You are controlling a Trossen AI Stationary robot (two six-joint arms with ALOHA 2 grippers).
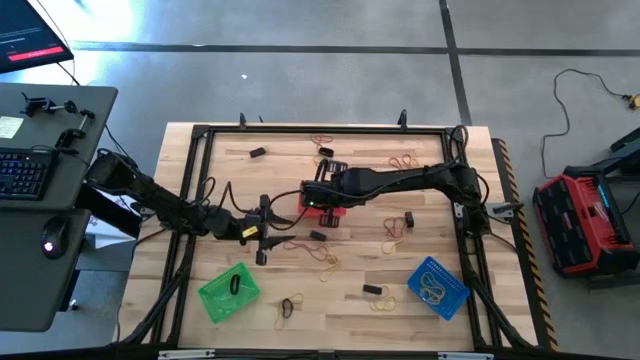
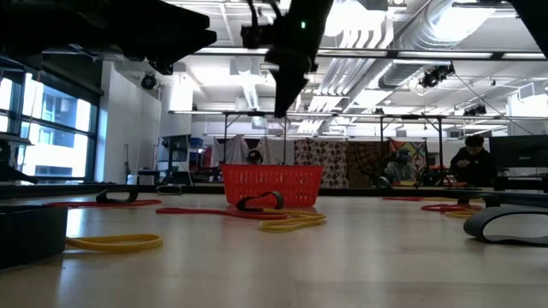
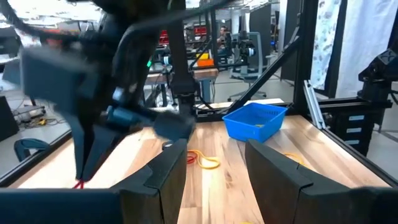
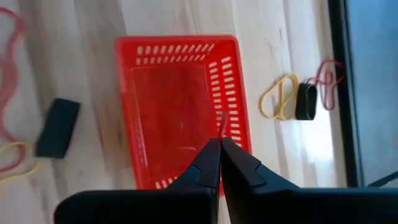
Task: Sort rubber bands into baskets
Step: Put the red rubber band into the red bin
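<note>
Red thread of rubber band (image 4: 222, 126) pinched in the right gripper (image 4: 220, 144)'s closed fingers above the red basket (image 4: 180, 107) may cling on release; left gripper (image 3: 214, 171) waits open nearby.

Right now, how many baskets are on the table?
3. The green basket sits near the front left, the blue basket near the front right, and the red basket in the middle, partly hidden under the right arm.
</note>
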